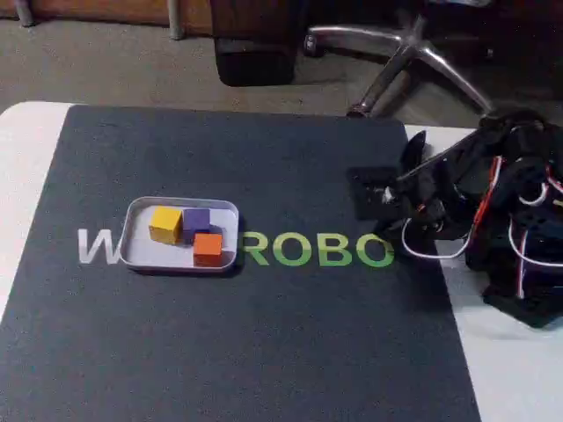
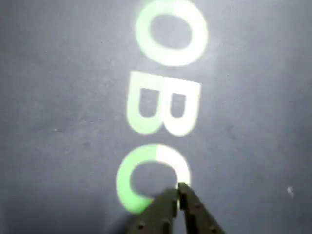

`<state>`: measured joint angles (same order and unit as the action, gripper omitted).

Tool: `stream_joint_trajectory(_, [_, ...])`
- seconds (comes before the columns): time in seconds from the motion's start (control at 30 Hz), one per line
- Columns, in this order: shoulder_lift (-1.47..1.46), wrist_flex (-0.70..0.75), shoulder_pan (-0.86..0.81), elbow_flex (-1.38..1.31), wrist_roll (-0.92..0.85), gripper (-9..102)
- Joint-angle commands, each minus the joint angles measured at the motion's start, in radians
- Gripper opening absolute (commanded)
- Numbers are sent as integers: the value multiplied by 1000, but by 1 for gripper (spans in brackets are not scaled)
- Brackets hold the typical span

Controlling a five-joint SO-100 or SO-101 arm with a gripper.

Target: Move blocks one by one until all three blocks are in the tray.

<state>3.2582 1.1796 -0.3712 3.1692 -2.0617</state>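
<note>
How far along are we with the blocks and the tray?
Done: in the fixed view the yellow block, purple block and orange block all sit inside the tray.

In hand: nothing. In the wrist view the gripper is shut and empty, over the green letters on the mat, well right of the tray in the fixed view.

Left: no block lies outside the tray, so the job looks complete.

Grey carpet [image 1: 106, 66], chrome chair base [image 1: 405, 53], dark mat [image 1: 264, 334].

Mat [image 1: 264, 352] – dark matte cloth-like surface, glossy-ish printed letters. Tray [image 1: 134, 255] thin silvery metal look. Blocks [image 1: 195, 220] matte – gripper [image 2: 177, 195] matte black plastic.
</note>
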Motion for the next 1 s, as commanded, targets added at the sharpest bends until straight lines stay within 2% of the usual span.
stream_joint_trajectory(0.0, [51, 54, 60, 2, 51, -8])
stream_joint_trajectory(0.5, [51, 107, 318, 2, 285, -7])
stream_joint_trajectory(0.97, [51, 112, 324, 2, 285, -7])
